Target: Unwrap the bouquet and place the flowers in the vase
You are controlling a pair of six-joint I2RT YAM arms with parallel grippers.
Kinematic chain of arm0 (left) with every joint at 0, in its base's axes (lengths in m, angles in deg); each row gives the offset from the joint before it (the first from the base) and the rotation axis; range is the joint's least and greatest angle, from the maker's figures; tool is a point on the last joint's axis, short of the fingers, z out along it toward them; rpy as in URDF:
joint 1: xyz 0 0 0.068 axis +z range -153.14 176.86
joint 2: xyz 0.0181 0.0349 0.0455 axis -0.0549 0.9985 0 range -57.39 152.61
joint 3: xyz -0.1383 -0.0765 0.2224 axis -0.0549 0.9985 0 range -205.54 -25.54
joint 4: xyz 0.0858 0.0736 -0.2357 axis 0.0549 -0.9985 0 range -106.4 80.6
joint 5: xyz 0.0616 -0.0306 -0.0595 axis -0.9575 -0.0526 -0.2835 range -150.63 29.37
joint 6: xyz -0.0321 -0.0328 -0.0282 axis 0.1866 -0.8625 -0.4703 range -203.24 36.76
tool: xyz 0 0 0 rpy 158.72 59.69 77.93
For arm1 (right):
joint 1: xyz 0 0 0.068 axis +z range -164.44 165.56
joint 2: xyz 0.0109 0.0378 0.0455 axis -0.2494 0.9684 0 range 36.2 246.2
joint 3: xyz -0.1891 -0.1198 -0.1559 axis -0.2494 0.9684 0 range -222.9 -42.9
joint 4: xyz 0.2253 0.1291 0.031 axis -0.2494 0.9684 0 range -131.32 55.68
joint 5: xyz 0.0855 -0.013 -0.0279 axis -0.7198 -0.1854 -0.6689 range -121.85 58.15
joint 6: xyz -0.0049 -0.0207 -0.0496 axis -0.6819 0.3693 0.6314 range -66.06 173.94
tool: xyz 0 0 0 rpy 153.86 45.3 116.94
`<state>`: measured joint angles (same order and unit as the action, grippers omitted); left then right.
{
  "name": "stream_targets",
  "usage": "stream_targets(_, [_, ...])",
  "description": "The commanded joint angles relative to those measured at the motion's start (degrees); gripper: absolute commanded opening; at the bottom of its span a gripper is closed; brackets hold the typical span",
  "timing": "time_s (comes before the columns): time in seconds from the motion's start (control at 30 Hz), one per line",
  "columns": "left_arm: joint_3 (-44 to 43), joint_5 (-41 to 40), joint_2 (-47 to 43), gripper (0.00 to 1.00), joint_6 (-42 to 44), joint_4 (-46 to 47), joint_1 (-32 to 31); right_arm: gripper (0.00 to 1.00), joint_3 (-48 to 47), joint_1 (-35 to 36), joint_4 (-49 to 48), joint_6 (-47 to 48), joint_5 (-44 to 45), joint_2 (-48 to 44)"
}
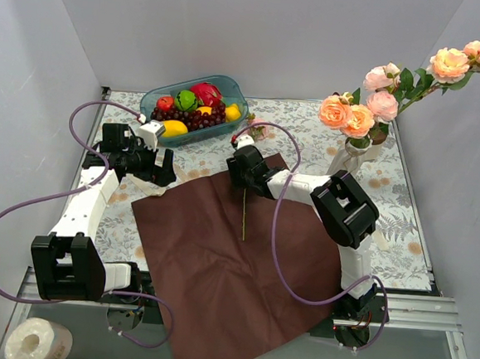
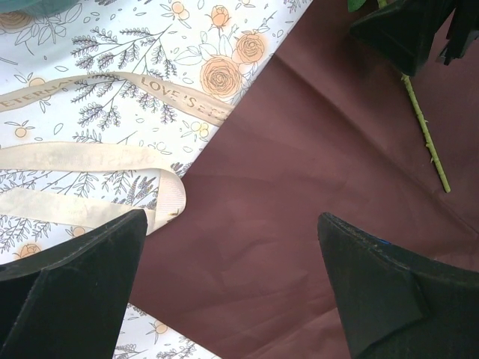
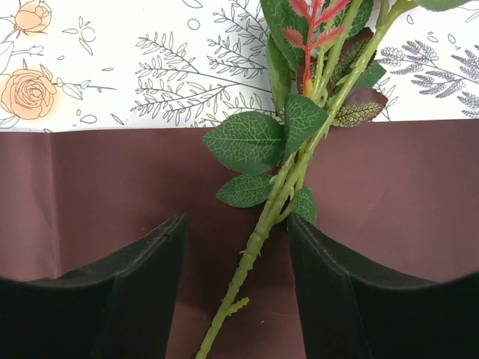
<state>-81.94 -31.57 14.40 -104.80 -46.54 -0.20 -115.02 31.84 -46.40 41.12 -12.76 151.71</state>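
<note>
Green thorny stem (image 3: 258,233) straddled by right tool (image 3: 236,224), jaws apart; left tool (image 2: 232,218) wide

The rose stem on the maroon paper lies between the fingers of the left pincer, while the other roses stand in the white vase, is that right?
Not quite: it is the right pincer, as the right wrist view shows. The stem does lie on the maroon paper, and the other roses stand in the white vase.

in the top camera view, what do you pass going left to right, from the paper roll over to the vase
paper roll → left hand → loose flower stem → white vase
</note>
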Motion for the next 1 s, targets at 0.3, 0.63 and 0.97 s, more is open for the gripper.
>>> stream_targets(0.3, [1.2, -1.5, -3.1, 0.98, 2.1, 0.8, 0.5, 0.35, -2.9, -1.1, -1.9, -1.9, -1.3, 2.2])
stream_targets(0.63, [1.8, -1.8, -4.3, 0.98, 2.8, 0.4, 0.5, 0.01, 0.2, -1.5, -2.0, -4.3, 0.4, -3.0])
stream_targets(0.97, [1.1, -1.5, -5.2, 0.98, 2.9, -0.4, 0.6, 0.01, 5.0, 0.2, -3.7, -4.0, 8.7, -20.0])
